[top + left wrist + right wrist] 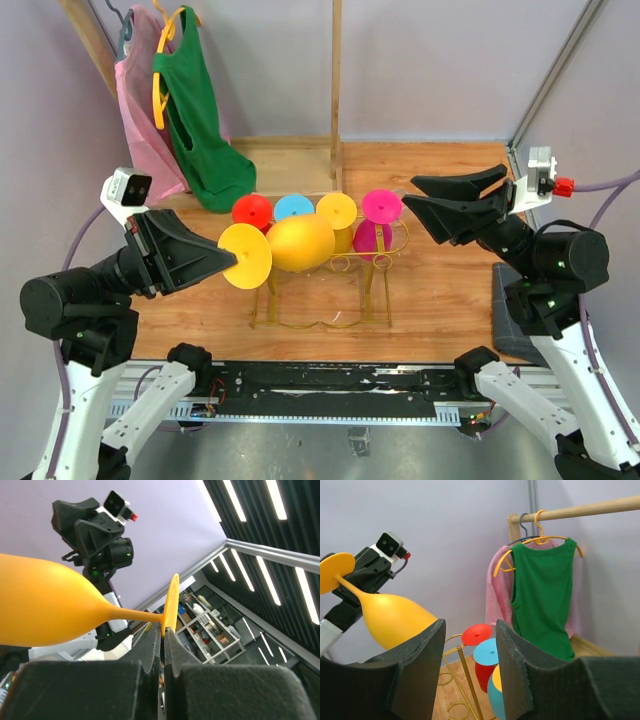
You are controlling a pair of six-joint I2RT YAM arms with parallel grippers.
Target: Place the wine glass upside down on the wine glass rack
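Your left pincer (pixel 163 635) is clamped on the wine glass (pixel 45 605). Its dark fingers (pixel 148 652) press both faces of the thin yellow foot, which you see edge-on. From the foot the stem runs sideways into the orange-yellow bowl, and the glass is tilted, with the bowl lower than the foot. Farther off, beyond the bowl, the right arm (pixel 100 545) stands against a lilac wall (pixel 165 525). Ceiling lights (pixel 270 540) and shelves (pixel 205 625) show far behind.

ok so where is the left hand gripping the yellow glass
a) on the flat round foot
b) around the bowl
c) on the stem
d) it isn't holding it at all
a: in the left wrist view the left hand is pinched shut on the edge of the flat foot of the yellow glass, while the stem and bowl stick out free to the side.
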